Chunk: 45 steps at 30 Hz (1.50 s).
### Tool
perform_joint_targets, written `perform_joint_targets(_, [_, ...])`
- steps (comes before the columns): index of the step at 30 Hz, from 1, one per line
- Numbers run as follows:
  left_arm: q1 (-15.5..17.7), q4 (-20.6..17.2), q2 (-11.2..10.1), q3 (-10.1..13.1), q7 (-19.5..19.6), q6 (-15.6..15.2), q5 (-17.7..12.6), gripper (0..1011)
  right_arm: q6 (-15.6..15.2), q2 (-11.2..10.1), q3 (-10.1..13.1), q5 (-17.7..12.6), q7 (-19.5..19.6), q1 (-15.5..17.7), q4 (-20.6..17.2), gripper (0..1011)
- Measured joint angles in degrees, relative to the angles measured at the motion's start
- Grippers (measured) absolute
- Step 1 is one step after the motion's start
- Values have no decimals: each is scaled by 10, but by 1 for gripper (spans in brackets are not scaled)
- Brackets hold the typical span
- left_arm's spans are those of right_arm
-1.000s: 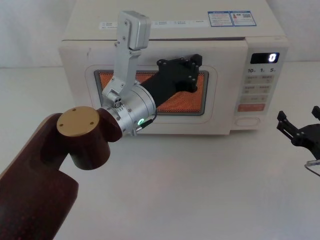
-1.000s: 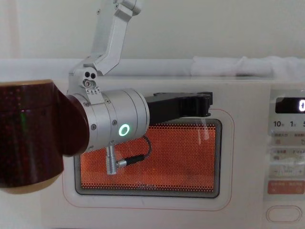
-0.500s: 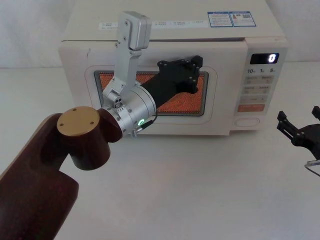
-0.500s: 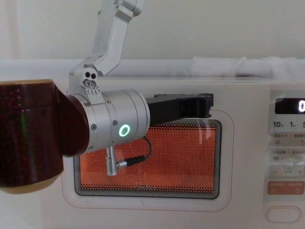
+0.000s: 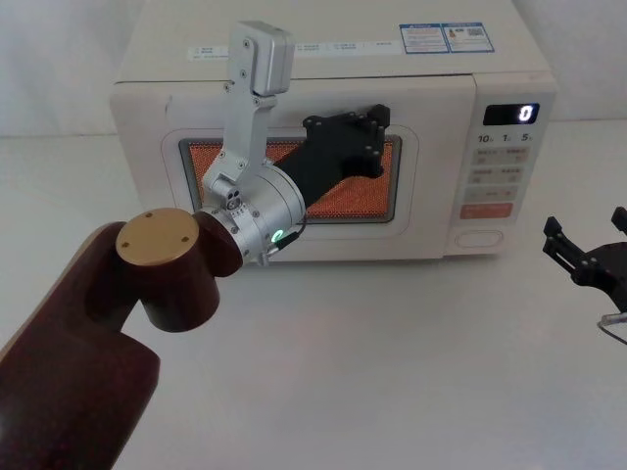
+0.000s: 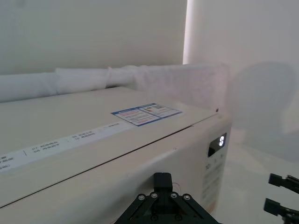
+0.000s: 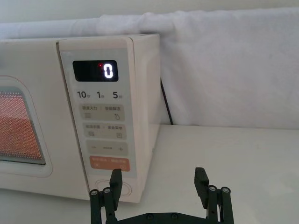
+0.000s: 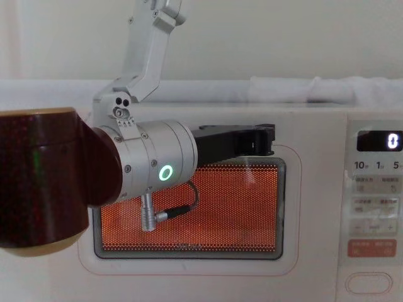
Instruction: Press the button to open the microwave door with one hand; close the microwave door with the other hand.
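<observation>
Door (image 5: pixel 294 166) nearly shut, left pincer (image 5: pixel 377 132) against its window, spread untellable; right pincer (image 7: pixel 159 184) open, empty, facing button (image 5: pixel 477 238).

A plain white surface (image 5: pixel 392 372) is stretching across the foreground toward six o'clock, lying under soft, even light. A pale, bare wall (image 8: pixel 283 38) is rising behind at twelve o'clock. Along its base a rumpled white cloth (image 7: pixel 224 60) is running, with a thin dark cable (image 7: pixel 166 105) hanging against it.
</observation>
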State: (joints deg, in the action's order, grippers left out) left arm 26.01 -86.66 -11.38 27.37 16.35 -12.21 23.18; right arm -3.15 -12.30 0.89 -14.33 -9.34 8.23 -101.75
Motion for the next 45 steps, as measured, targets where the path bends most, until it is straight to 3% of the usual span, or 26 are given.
perform_joint_targets(11, [-6,-10,-1,-8,13,-8,11,0,0,0,0,0,0,0,0,1002])
perform_joint_targets(18, [-39,-64,-40,-4,61,-14,50,0,0,0,0,0,0,0,0,1002])
perform_joint_targets(24, [-75,-102,-67,-6,62,-7,64,0,0,0,0,0,0,0,0,1002])
perform_joint_targets(32, [-154,-141,-94,-36,-5,29,55,0,0,0,0,0,0,0,0,1002])
perform_joint_targets(38, [-204,-149,-87,-72,-66,73,22,0,0,0,0,0,0,0,0,1002])
perform_joint_targets(41, [-237,-156,-80,-104,-105,103,5,0,0,0,0,0,0,0,0,1002])
perform_joint_targets(45, [-260,-164,-78,-131,-127,121,-2,0,0,0,0,0,0,0,0,1002])
